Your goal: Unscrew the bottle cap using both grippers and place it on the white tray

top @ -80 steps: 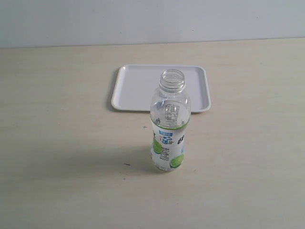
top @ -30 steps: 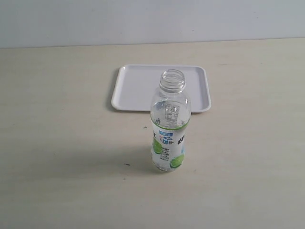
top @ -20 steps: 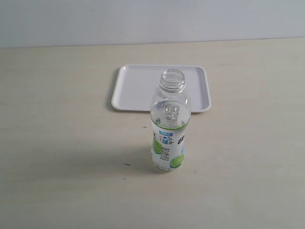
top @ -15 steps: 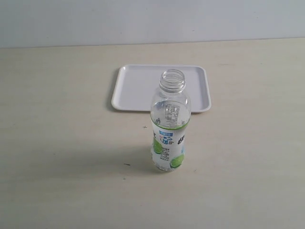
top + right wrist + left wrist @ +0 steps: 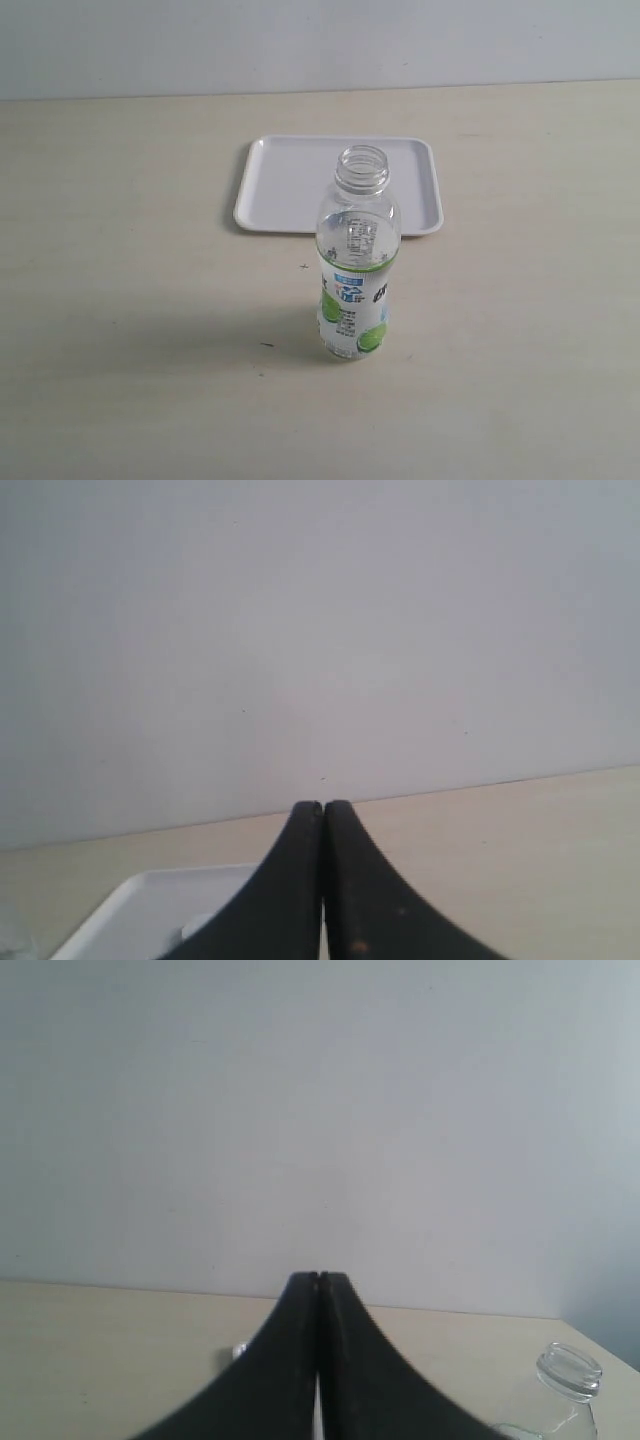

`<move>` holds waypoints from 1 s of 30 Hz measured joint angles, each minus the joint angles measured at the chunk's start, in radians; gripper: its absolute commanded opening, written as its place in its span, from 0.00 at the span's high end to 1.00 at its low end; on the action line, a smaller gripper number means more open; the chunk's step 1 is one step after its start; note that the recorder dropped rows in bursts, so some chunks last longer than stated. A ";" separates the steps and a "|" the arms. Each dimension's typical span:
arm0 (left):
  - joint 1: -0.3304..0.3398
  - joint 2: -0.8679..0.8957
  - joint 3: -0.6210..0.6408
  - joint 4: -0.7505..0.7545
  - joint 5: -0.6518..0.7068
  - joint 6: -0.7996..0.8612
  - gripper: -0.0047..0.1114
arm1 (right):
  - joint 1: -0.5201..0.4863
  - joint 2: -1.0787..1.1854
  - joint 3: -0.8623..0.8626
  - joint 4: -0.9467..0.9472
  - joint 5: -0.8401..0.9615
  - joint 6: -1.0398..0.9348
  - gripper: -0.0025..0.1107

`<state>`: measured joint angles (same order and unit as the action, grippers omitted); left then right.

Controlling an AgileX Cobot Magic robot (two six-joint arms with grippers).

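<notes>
The bottle (image 5: 352, 270) stands upright on the table with its threaded neck open and no cap on it. Behind it lies the white tray (image 5: 280, 190). No bottle cap shows in the exterior view. In the right wrist view a small pale shape (image 5: 197, 923) sits on the tray (image 5: 130, 910), half hidden by a finger; it may be the bottle cap. My left gripper (image 5: 318, 1278) is shut on nothing, with the bottle's open mouth (image 5: 568, 1375) off to one side. My right gripper (image 5: 323, 806) is also shut and holds nothing. Neither arm appears in the exterior view.
The pale wooden table (image 5: 120, 300) stretches around the bottle and tray, and a plain light wall (image 5: 320, 40) rises behind its far edge.
</notes>
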<state>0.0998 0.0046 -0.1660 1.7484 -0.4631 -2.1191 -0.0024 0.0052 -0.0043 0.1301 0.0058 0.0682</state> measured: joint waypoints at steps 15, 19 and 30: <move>0.000 0.000 0.000 0.000 -0.004 0.000 0.96 | 0.000 0.000 0.000 -0.013 -0.006 0.029 0.98; -0.075 0.000 0.000 0.000 -0.004 0.000 0.96 | 0.000 0.000 0.000 -0.013 -0.006 0.029 0.98; -0.233 0.000 0.000 -0.072 0.129 0.014 0.96 | 0.000 0.000 0.000 -0.013 -0.006 0.029 0.98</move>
<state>-0.1332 0.0046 -0.1660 1.6766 -0.3345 -2.1055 -0.0024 0.0052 -0.0043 0.1173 0.0000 0.0972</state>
